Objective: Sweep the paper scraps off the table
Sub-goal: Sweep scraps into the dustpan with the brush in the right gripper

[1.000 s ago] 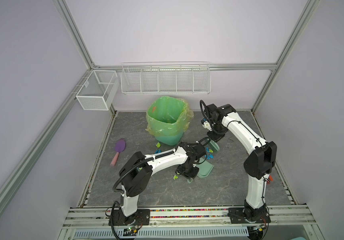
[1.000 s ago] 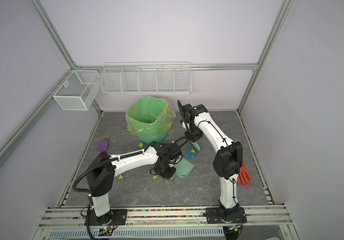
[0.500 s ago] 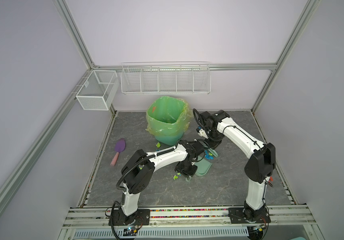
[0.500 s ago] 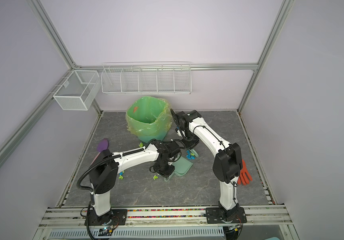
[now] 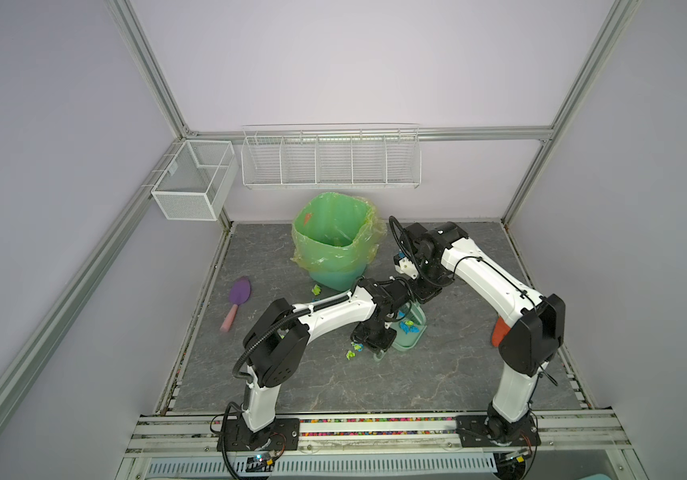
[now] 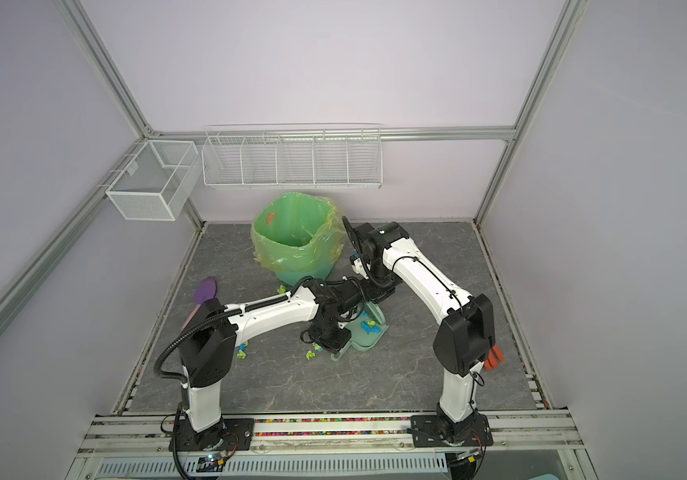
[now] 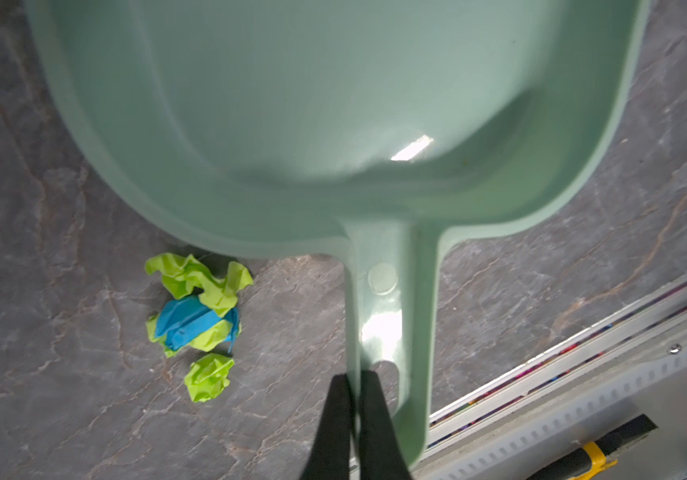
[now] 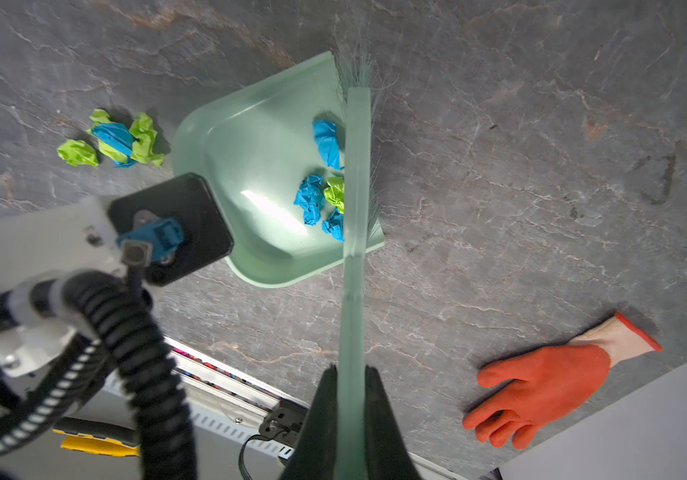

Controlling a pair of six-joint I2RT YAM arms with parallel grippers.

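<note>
Left wrist view: your left gripper (image 7: 354, 380) is pinched tight on the edge of the dustpan (image 7: 333, 104) handle. A few paper scraps (image 7: 196, 307) lie on the table (image 7: 63, 415) just left of that handle, outside the pan. Farther in, blue and lime ones sit inside it against the brush (image 8: 356, 166), whose handle your right gripper (image 8: 352, 374) clamps. More lie by the bin (image 5: 333, 249), far side.
</note>
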